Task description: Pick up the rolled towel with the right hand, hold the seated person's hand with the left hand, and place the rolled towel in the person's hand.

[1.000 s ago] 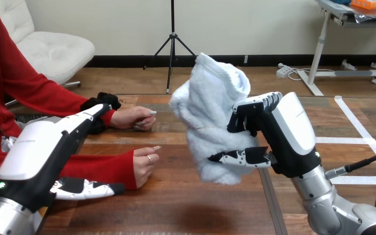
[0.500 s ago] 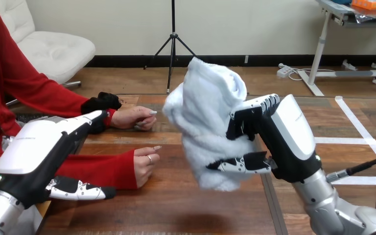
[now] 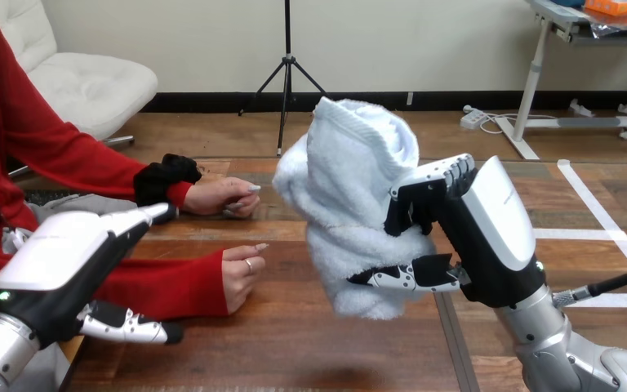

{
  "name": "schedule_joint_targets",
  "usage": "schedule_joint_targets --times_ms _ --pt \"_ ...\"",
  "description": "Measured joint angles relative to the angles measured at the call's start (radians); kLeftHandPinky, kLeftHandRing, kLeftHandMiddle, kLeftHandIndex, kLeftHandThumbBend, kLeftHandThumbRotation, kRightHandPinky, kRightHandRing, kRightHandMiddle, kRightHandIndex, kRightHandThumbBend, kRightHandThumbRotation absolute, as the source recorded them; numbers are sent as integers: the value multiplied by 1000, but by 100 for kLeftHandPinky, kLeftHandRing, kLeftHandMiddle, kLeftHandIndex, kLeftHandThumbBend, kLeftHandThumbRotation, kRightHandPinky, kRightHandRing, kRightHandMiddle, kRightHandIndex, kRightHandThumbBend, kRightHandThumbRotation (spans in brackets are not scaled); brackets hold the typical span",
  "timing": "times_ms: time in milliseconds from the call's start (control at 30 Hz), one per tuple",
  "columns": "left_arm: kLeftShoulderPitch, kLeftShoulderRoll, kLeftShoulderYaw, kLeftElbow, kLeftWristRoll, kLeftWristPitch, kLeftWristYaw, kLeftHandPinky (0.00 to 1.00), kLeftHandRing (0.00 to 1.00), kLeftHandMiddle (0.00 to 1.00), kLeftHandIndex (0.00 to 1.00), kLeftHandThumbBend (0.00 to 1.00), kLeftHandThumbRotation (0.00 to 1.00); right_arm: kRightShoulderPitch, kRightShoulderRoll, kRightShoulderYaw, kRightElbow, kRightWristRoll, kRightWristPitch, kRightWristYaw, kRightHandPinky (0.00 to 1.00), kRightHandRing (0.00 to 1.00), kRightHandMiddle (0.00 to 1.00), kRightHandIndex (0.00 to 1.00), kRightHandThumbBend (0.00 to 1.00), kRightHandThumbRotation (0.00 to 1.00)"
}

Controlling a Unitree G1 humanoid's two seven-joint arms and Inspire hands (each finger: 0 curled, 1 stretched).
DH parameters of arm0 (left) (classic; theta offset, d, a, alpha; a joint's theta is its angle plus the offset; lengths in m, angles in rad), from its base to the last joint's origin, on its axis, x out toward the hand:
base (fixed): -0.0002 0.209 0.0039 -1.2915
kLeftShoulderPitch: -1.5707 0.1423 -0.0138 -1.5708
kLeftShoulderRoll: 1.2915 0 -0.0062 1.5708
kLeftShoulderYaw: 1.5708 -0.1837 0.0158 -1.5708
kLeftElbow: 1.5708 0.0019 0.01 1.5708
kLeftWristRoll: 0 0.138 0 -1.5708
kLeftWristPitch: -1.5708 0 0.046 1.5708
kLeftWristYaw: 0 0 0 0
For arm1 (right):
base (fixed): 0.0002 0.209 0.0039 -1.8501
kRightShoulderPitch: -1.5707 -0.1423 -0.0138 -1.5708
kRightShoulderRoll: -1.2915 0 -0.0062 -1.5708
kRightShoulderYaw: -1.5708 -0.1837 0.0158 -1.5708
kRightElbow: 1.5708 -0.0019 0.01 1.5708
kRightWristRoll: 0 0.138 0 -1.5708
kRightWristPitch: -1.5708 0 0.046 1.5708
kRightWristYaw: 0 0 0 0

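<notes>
My right hand (image 3: pixel 478 245) has its fingers curled over the front of the rolled towel (image 3: pixel 351 204) and its thumb pressed in from below, so the towel hangs clear of the table (image 3: pixel 294 347), standing roughly upright just ahead of my palm. The roll looks loose and floppy at the top, so I judge a firm, steady squeeze is what it needs, with no quick swings that could let it unfurl. My left hand (image 3: pixel 69 261) is spread, fingers straight and thumb held apart beneath them, gripping nothing. It sits alongside the red sleeve, short of the person's nearer hand (image 3: pixel 241 278), which rests loosely closed on the table just beyond my left fingertips; the person's farther hand (image 3: pixel 224 196) lies past that one. I cannot tell whether my left hand touches the sleeve. The step I judge to be mine now is the hold. I would slide my left hand forward and under that nearer hand, close round it gently, and turn its palm up before bringing the towel across. Going slowly matters here, since a hard grip on a person is the real risk.
</notes>
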Motion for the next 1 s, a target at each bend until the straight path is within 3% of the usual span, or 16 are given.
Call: schedule_joint_targets --times_ms 267,633,1000 --pt "-52 22 -52 131 45 -29 51 79 85 86 87 100 39 23 -1 -22 -64 0 2 5 4 7 12 11 81 0" --pt "-139 38 -133 339 117 -58 170 80 84 85 87 100 47 60 -1 -52 -163 2 5 21 4 7 12 10 84 0" --pt "-224 38 -221 513 176 -50 293 77 83 83 87 100 49 113 1 -92 -264 13 29 46 3 6 11 10 85 0"
